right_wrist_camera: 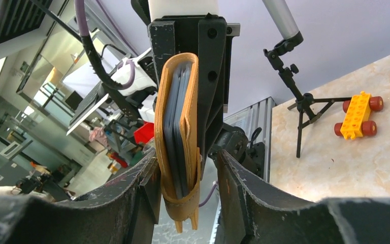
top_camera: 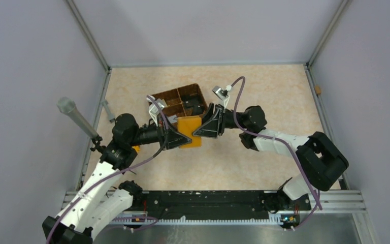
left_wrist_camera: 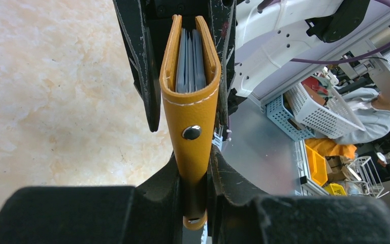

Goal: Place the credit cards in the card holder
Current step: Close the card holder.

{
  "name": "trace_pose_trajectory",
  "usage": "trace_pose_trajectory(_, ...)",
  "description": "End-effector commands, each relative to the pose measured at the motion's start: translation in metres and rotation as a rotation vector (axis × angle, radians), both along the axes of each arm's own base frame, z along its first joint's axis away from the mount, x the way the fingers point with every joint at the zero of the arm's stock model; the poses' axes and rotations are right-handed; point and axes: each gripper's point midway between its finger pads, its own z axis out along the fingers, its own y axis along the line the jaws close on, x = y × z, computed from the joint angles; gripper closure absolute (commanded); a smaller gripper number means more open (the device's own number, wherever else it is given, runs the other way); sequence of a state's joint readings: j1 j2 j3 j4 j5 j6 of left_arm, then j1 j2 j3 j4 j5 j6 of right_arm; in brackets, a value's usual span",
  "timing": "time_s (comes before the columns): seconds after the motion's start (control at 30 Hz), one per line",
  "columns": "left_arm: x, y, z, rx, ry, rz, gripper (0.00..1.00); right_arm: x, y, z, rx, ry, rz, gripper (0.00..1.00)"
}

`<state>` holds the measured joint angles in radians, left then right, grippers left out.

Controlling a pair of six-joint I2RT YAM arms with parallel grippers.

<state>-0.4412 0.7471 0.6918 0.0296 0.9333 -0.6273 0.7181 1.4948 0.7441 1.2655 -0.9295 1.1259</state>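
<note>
The left claw [left_wrist_camera: 195,178] is clenching the card holder [left_wrist_camera: 193,117] at one end, its two fingers pressing on the orange outer faces just past the small metal stud [left_wrist_camera: 191,132]. The right claw [right_wrist_camera: 188,178] is closing around the same card holder from the opposite end, not yet pinching it. The holder is standing folded between them, and the grey credit cards [left_wrist_camera: 189,66] are sitting inside it, packed edge-on between its two leaves.

Seen from above, the two claws are meeting nose to nose, with the holder just in front of the near corner of the brown basket [top_camera: 175,92] on the table [top_camera: 269,91]. A yellow and red toy block [right_wrist_camera: 358,114] is lying on the table beside a black tripod stand [right_wrist_camera: 304,101].
</note>
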Motion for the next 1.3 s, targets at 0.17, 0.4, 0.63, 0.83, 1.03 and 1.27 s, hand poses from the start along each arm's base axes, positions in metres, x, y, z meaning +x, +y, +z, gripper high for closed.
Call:
trace_pose_trajectory(0.17, -0.001, -0.001, 0.005, -0.011, -0.054, -0.016, 1.0, -0.001, 0.009, 0.023, 0.076, -0.082, 0.008, 0.57)
trace_pose_trajectory(0.4, 0.0, -0.001, 0.006, -0.013, -0.054, -0.009, 1.0, 0.001, 0.011, 0.019, 0.064, -0.077, 0.006, 0.63)
trace_pose_trajectory(0.63, 0.003, -0.001, 0.007, -0.014, -0.045, 0.005, 1.0, 0.007, 0.021, 0.008, 0.026, -0.071, -0.02, 0.81)
trace_pose_trajectory(0.83, 0.002, -0.002, 0.009, -0.02, -0.05, -0.005, 1.0, 0.019, 0.037, -0.01, -0.047, -0.07, -0.106, 1.0)
trace_pose_trajectory(1.03, 0.005, -0.002, 0.003, 0.004, -0.042, 0.001, 0.76, 0.025, 0.036, -0.008, -0.041, -0.063, -0.162, 1.0)
trace_pose_trajectory(1.27, 0.006, -0.003, 0.003, 0.017, -0.061, -0.015, 0.83, 0.014, 0.035, -0.001, -0.034, -0.073, -0.098, 1.0)
